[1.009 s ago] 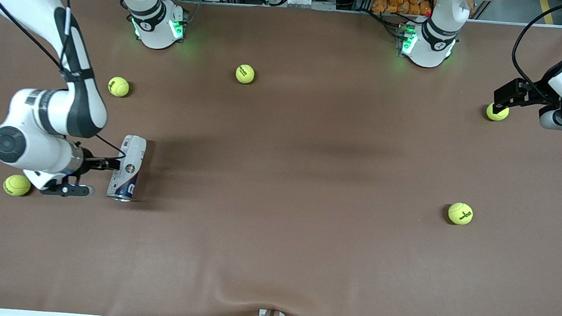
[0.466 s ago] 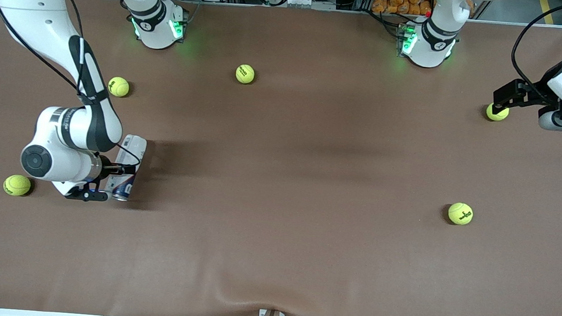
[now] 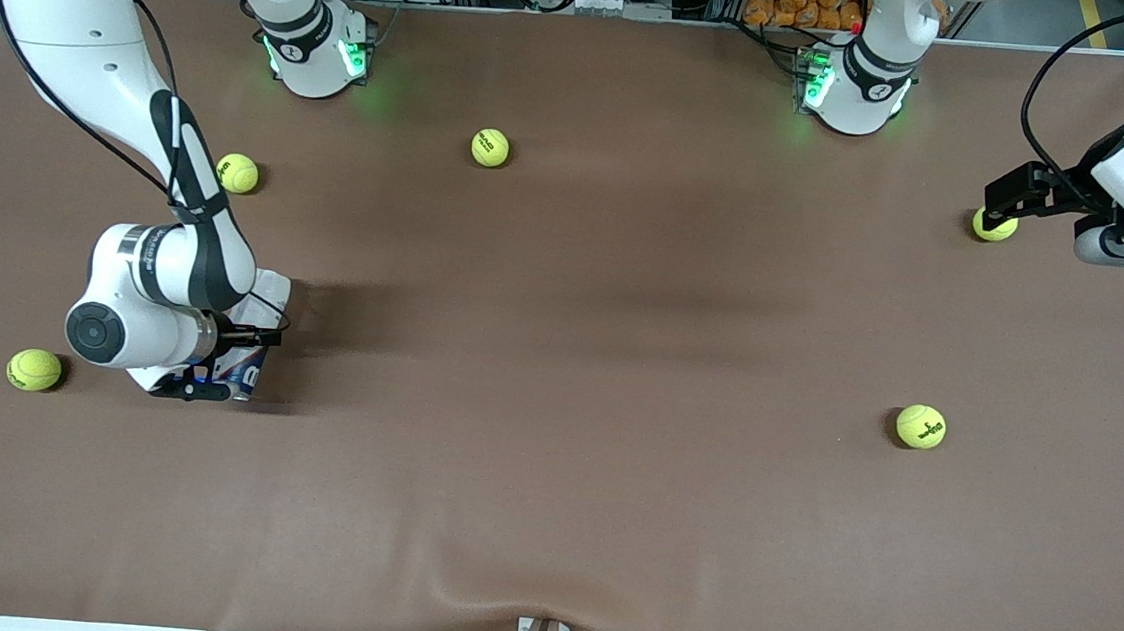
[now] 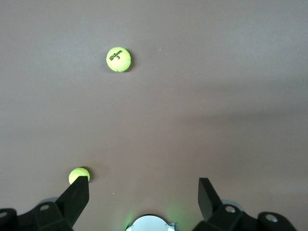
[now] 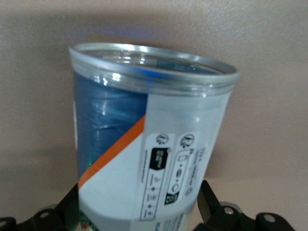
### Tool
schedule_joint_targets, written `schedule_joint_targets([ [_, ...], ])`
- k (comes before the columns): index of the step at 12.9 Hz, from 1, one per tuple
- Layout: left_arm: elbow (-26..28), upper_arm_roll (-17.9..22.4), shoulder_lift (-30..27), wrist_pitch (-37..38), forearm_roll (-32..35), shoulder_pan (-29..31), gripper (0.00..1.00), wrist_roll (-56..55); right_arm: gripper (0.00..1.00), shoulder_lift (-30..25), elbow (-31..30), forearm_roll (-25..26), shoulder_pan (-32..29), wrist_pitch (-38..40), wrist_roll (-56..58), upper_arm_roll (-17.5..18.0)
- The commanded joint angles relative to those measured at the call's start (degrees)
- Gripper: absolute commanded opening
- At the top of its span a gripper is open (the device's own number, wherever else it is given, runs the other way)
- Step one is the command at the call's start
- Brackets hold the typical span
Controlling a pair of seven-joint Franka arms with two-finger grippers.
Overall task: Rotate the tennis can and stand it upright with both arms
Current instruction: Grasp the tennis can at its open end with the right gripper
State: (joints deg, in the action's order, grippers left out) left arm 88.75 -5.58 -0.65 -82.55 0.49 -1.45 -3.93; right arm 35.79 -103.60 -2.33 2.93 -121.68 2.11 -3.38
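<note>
The tennis can (image 3: 255, 331) lay on its side near the right arm's end of the table (image 3: 559, 355). The right gripper (image 5: 139, 211) straddled it, fingers spread either side, apparently not yet clamped: the grasp step. Closing firmly would come next. The left gripper (image 4: 143, 192) waited, spread wide, over its own end, beside a tennis ball (image 3: 992, 225).

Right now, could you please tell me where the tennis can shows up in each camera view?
Front view: tennis can lies toward the right arm's end of the table, mostly hidden under the right gripper.
Left wrist view: not in it.
Right wrist view: tennis can fills the picture between the fingers.
Shared landmark: the brown table.
</note>
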Motion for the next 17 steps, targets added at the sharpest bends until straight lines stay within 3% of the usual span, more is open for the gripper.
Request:
schedule_joint_targets([
  [1,-0.5,-0.1,0.1,0.2,0.1,0.2,1.00,0.1,0.98,-0.2,-0.6,-1.3,0.1,-1.9,1.1,0.0],
  [3,-0.4,-0.1,0.1,0.2,0.1,0.2,1.00,0.1,0.74,-0.2,-0.5,-1.2,0.1,-2.4,1.1,0.0],
  [4,-0.4,-0.1,0.0,0.2,0.1,0.2,1.00,0.1,0.70,-0.4,-0.3,-1.2,0.2,-2.4,1.1,0.0],
  [17,0.0,-0.1,0.0,0.2,0.2,0.3,1.00,0.2,0.71,-7.5,2.7,-1.0,0.3,-0.9,12.4,0.0],
])
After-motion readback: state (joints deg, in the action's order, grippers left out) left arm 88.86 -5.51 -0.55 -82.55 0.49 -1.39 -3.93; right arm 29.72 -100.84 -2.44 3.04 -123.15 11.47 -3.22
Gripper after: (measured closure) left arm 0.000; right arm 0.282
